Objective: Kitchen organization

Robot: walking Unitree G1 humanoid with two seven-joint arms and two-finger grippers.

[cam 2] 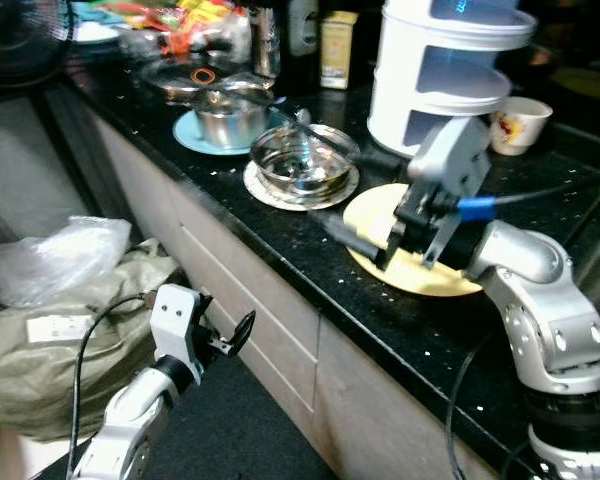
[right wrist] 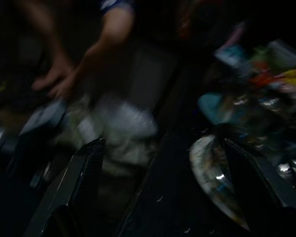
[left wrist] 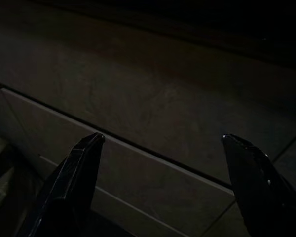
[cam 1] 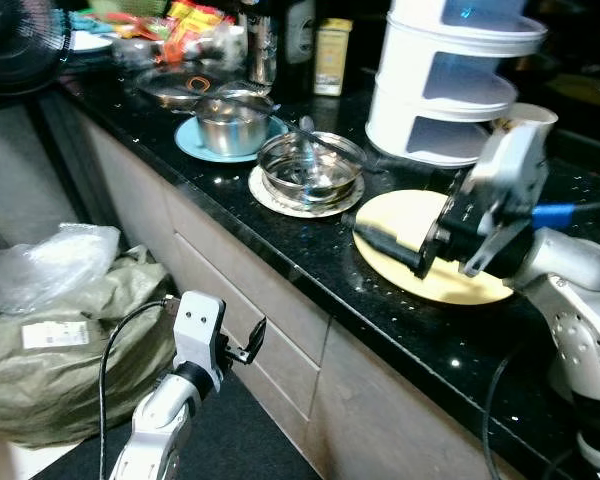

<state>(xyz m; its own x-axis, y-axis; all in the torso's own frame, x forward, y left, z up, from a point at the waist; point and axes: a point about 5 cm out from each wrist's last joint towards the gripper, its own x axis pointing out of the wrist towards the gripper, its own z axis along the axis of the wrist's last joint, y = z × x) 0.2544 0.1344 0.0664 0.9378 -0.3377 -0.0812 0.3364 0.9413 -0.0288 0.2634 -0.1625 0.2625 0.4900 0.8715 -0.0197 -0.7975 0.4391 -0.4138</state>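
The black counter (cam 1: 280, 250) was seen carrying a yellow plate (cam 1: 400, 225) near its front edge. The right gripper (cam 1: 380, 240) was held over the plate, fingers spread wide. The left gripper (cam 1: 248, 345), also spread, was hung beside the drawers (left wrist: 153, 163).

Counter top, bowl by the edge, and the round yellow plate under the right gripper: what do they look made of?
Black counter top: polished stone, probably granite, judging by its glossy speckles. Shiny silver bowl: metal, likely steel, with mirror-like reflections. Round pale yellow plate, under the right gripper: matte, smooth; plastic or ceramic, unclear.
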